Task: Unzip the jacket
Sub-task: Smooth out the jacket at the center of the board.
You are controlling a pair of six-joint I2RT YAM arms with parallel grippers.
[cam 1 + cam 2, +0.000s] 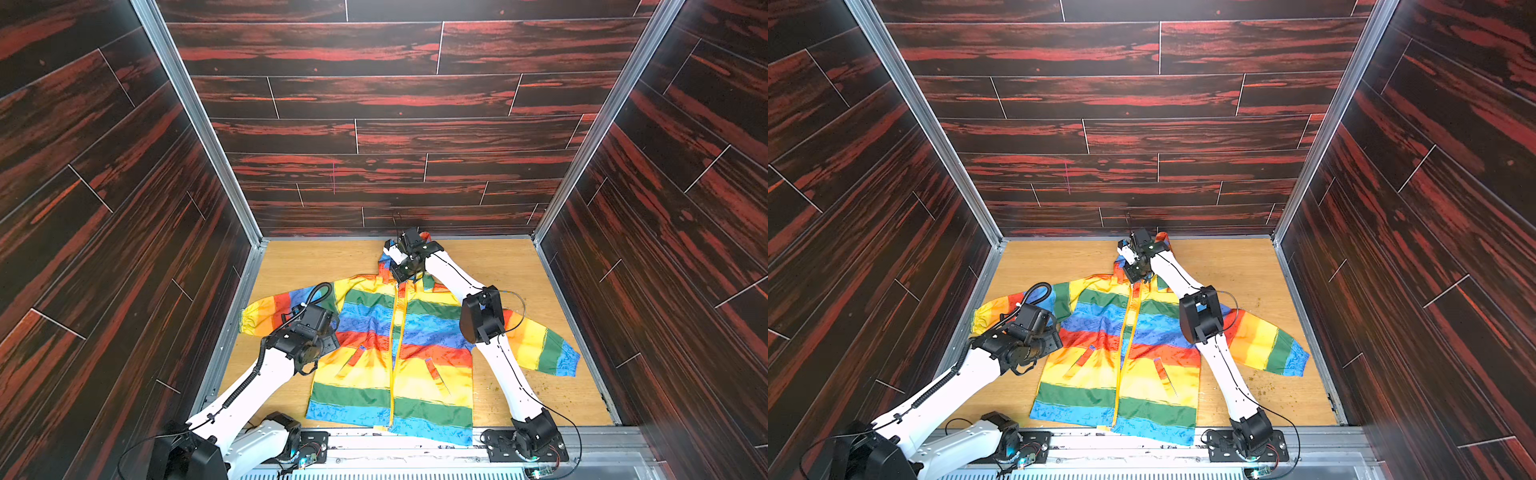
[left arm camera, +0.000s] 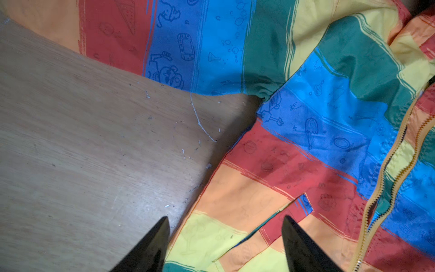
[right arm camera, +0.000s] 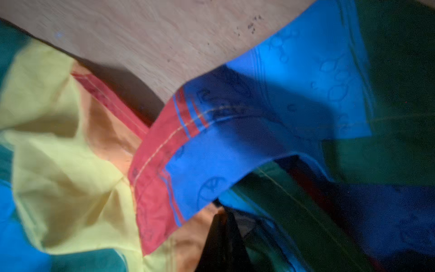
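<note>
The rainbow-striped jacket (image 1: 374,374) (image 1: 1092,374) lies flat, front up, on the table, with its hood towards the back wall. Its yellow zipper (image 1: 394,374) (image 2: 386,188) runs down the middle. In the left wrist view the two rows of teeth stand apart along the chest and meet lower down. My right gripper (image 1: 405,275) (image 3: 226,235) is at the collar, where the zipper begins. It is shut, with bunched collar fabric round its tips. My left gripper (image 2: 226,226) hangs open just above the jacket's side edge. One fingertip (image 2: 162,233) is over wood and the other is by the slanted pocket (image 2: 277,212).
Dark wood-pattern walls close in the wooden table (image 1: 498,266) at the back and both sides. A metal rail (image 1: 415,449) with the arm bases runs along the front. My right arm's elbow (image 1: 482,316) hangs over the right sleeve. Crumbs (image 1: 540,390) lie at the front right.
</note>
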